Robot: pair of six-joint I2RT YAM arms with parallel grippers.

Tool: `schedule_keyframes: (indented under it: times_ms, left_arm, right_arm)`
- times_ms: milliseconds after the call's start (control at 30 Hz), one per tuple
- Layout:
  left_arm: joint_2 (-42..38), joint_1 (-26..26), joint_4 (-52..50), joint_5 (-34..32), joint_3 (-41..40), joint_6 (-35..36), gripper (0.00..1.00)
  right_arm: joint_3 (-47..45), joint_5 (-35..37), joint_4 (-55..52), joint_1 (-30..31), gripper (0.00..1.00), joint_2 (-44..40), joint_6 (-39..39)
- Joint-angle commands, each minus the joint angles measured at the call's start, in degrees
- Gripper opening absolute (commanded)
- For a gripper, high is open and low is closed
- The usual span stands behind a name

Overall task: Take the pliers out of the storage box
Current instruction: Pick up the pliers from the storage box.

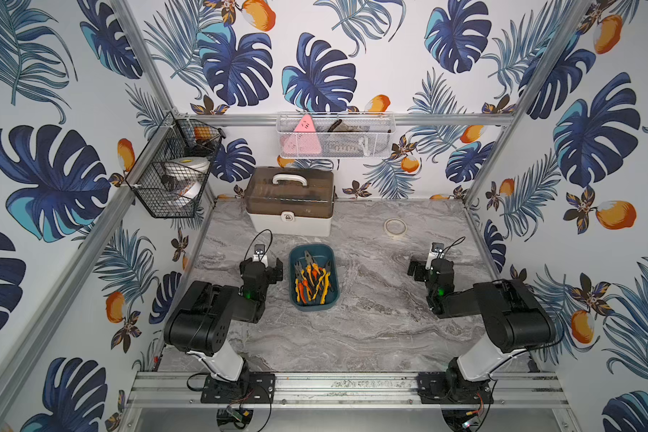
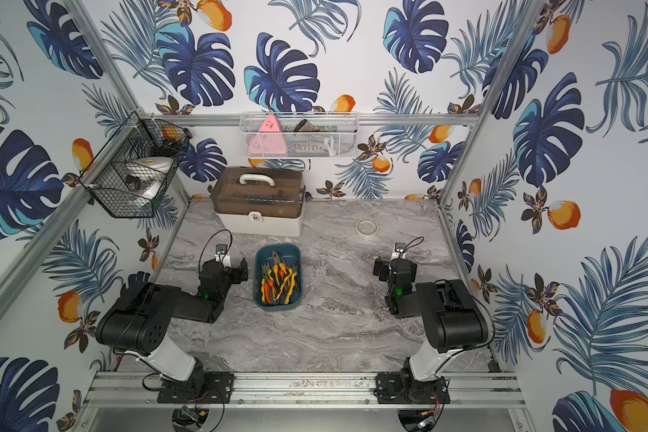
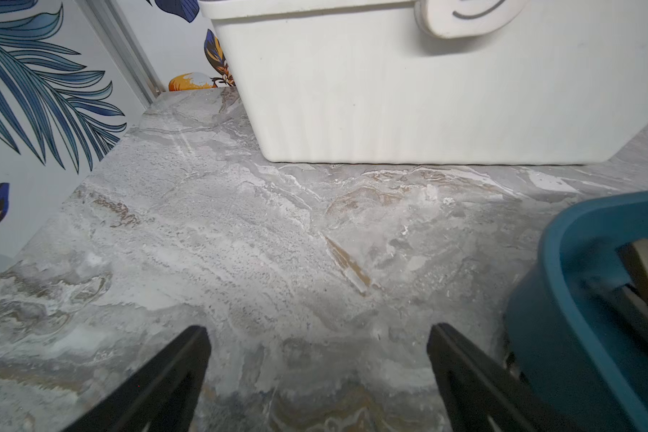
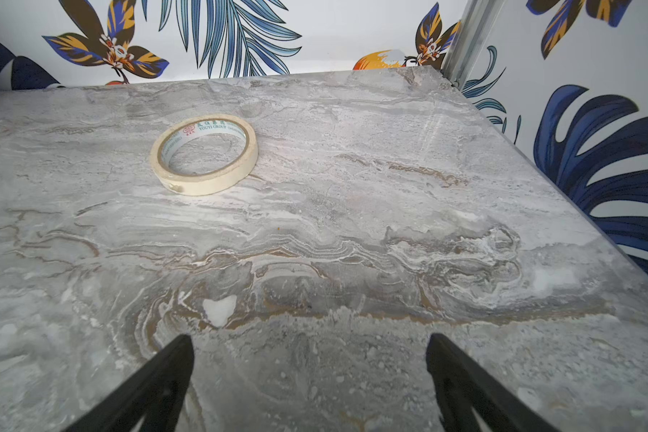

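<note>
The storage box (image 1: pixel 315 307) (image 2: pixel 277 307), a shallow dark teal tray, sits mid-table in both top views. Several pliers (image 1: pixel 313 280) (image 2: pixel 279 280) with yellow-black and orange-black handles lie piled inside it. My left gripper (image 1: pixel 261 262) (image 3: pixel 318 333) hovers low just left of the tray, open, with only bare marble between its fingers. In the left wrist view the tray's wall (image 3: pixel 562 299) is beside one finger, and part of one tool shows inside. My right gripper (image 1: pixel 432 263) (image 4: pixel 309 340) is far to the tray's right, open and empty over the table.
A white case with a brown lid (image 1: pixel 290 209) (image 3: pixel 390 93) stands behind the tray, ahead of my left gripper. A roll of masking tape (image 1: pixel 395 234) (image 4: pixel 203 185) lies at the back right. A black wire basket (image 1: pixel 173 175) and a white one (image 1: pixel 335 136) hang on the walls.
</note>
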Motion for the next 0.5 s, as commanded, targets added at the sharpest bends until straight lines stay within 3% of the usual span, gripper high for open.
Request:
schedule_keyframes:
  times_ms: [0, 467]
  left_arm:
    - [-0.1, 0.3, 0.8, 0.7, 0.2, -0.8, 0.99]
    - [-0.1, -0.1, 1.0, 0.2, 0.1, -0.5, 0.99]
  right_arm:
    - [-0.1, 0.2, 2.0, 0.0, 1.0, -0.1, -0.2]
    - [-0.1, 0.7, 2.1, 0.4, 1.0, 0.0, -0.5]
